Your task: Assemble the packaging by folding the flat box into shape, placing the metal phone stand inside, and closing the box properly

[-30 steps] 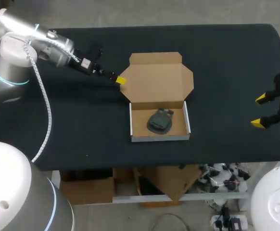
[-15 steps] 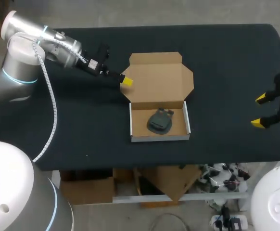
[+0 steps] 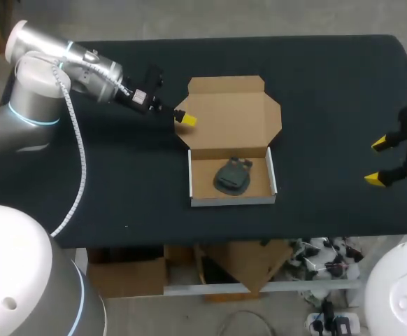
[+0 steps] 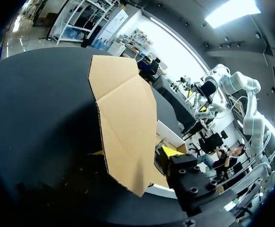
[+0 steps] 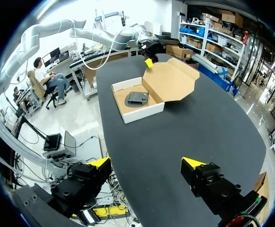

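Head camera looks down on the whole table [image 3: 329, 84]. Left wrist camera, at ten o'clock of the box [image 3: 228, 115], sits close against it; right wrist camera, at three o'clock, views it from afar.

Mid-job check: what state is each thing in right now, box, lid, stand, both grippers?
box: folded into a tray, not closed.
lid: open, laid back behind the tray.
phone stand: inside the tray.
left gripper: at the lid's left edge, grip unclear.
right gripper: open, empty, well clear of the box.

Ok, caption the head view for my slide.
Left gripper at the lid edge, phone stand in the open box, right gripper open and well clear.
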Controlling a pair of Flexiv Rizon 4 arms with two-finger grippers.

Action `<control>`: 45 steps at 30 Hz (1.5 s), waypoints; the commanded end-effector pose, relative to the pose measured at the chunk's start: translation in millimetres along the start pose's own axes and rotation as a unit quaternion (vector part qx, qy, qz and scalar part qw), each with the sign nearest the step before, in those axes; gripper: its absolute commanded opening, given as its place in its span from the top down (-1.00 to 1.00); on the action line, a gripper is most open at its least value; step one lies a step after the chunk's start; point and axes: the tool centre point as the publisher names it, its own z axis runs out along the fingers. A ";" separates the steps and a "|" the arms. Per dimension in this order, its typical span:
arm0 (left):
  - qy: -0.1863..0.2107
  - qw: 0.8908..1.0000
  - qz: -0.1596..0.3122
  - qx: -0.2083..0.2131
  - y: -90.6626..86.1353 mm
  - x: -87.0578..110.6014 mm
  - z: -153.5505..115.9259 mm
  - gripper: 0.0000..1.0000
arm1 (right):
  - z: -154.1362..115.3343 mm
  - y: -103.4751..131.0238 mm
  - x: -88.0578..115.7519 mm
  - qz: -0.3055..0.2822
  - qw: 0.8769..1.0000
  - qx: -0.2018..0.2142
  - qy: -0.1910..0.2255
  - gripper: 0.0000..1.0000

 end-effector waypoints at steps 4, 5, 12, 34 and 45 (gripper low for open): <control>-0.004 1.000 0.001 0.001 0.6 3.6 5.2 0.22 | -0.4 -0.9 0.6 -0.001 1.000 -0.001 -0.001 -1.00; -0.004 1.000 0.001 0.001 0.5 4.0 6.1 0.22 | -0.4 -0.9 0.6 -0.001 1.000 -0.001 -0.001 -1.00; -0.004 1.000 0.004 -0.002 -0.2 7.4 11.4 0.27 | -0.4 -0.9 0.6 -0.001 1.000 -0.001 -0.001 -1.00; 0.006 1.000 0.018 0.000 -1.1 10.7 8.4 0.59 | -0.4 -0.9 0.6 -0.001 1.000 -0.001 -0.001 -1.00; 0.007 1.000 0.027 0.000 -0.9 12.1 8.4 0.87 | -0.4 -0.9 0.6 -0.001 1.000 -0.001 -0.001 -1.00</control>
